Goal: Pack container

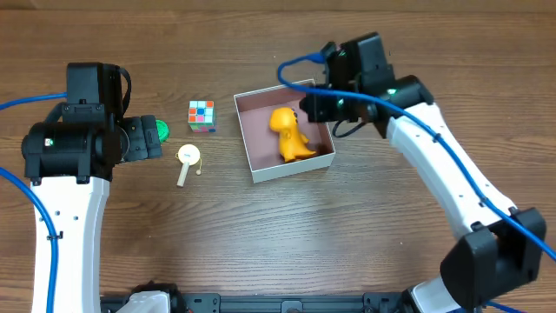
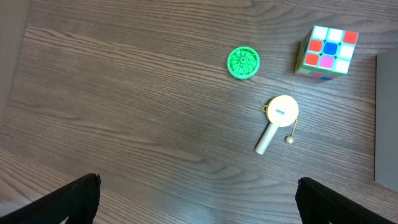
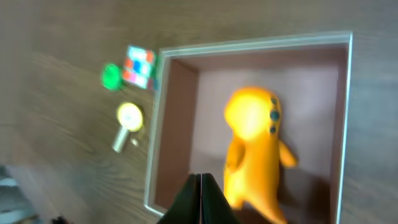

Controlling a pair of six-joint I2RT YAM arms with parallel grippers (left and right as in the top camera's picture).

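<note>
Two robot arms reach over a brown wooden table (image 1: 261, 252). The container (image 1: 288, 171), a flat square box with white walls and a pink inside, sits near the middle of the table. An orange dinosaur toy (image 1: 290, 135) lies inside it. The right gripper (image 3: 201, 198) hangs over the box, close to the dinosaur, and its two fingers are pressed together with nothing between them. The left gripper (image 2: 199, 202) hangs over the table away from the box, with its fingers spread wide and nothing in them. Three small toys sit on the table to the left of the box: a colorful cube (image 2: 327, 52), a round green toy (image 2: 243, 63), and a little white drum with a handle (image 2: 278, 119). The cube is nearest the box. The three toys lie apart from each other.
</note>
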